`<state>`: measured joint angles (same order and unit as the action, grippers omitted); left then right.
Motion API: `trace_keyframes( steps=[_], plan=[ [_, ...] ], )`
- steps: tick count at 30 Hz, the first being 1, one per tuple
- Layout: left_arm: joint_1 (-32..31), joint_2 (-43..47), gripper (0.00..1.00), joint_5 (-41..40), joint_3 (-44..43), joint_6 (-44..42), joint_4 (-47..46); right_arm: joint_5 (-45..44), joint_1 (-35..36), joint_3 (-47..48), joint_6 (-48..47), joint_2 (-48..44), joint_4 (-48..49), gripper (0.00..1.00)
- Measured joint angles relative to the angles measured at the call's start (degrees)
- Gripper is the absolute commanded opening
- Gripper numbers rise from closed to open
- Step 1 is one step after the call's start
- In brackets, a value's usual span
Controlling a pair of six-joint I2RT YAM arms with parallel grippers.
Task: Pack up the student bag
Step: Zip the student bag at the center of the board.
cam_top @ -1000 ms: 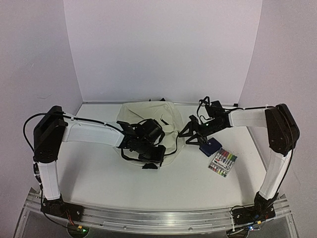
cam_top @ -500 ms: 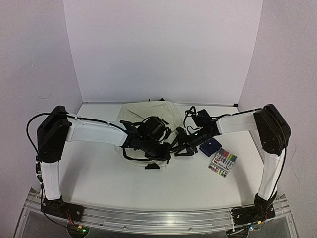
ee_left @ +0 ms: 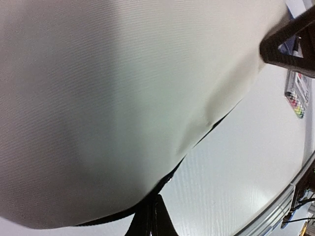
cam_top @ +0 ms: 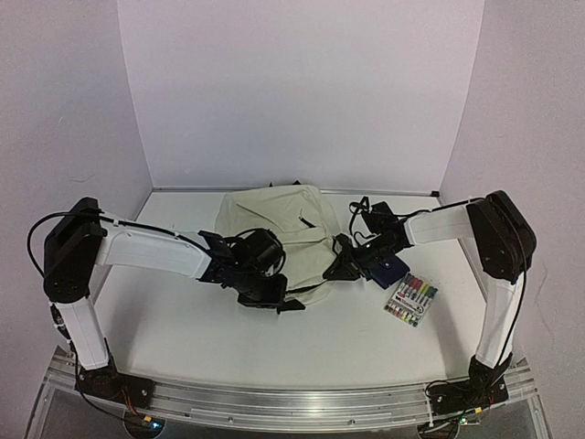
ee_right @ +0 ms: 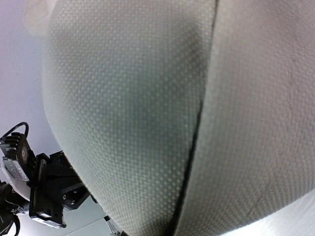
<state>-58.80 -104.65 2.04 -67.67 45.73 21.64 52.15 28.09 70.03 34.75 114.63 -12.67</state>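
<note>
Left jaws, right jaws both at student bag [cam_top: 271, 212] edge — fabric hides gap, cannot tell.

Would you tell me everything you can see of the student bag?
The student bag is soft cream woven fabric with black trim along its near edge, lying slumped on the table, toward its far edge. The left gripper is at its near edge, the right gripper at its right side; whether either grips it is unclear.
</note>
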Motion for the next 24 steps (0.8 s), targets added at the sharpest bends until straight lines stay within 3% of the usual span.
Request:
trace_keyframes(
  steps=[7, 12, 13, 16, 18, 21, 24],
  plan=[
    [1.5, 5.7, 0.00, -4.9, 4.8, 3.9, 5.7, -4.6, -2.5, 1.2, -3.8, -0.1, -3.4, 0.00],
    [0.6, 6.7, 0.00, -4.9, 4.8, 1.6, 4.8, -10.0, -2.7, 9.2, -7.8, 0.0, -9.3, 0.03],
    [0.0, 6.4, 0.00, -4.8, 3.8, 0.7, 4.8, -10.7, -2.7, 11.4, -8.2, 0.3, -10.0, 0.09],
    [-1.8, 4.5, 0.00, -3.8, -1.0, -1.7, 4.4, -11.7, -3.1, 15.9, -8.6, 0.8, -10.6, 0.46],
    [-2.5, 2.9, 0.00, -2.5, -3.9, -2.9, 3.3, -11.5, -3.6, 16.7, -8.3, 0.7, -10.4, 0.64],
    [-2.5, 1.2, 0.00, -0.8, -6.2, -4.0, 2.0, -10.7, -4.5, 15.3, -8.3, -0.1, -9.4, 0.75],
    [-1.8, -0.2, 0.00, 1.2, -7.6, -4.7, 1.0, -8.5, -5.0, 10.6, -8.5, -2.8, -8.7, 0.76]
  ],
)
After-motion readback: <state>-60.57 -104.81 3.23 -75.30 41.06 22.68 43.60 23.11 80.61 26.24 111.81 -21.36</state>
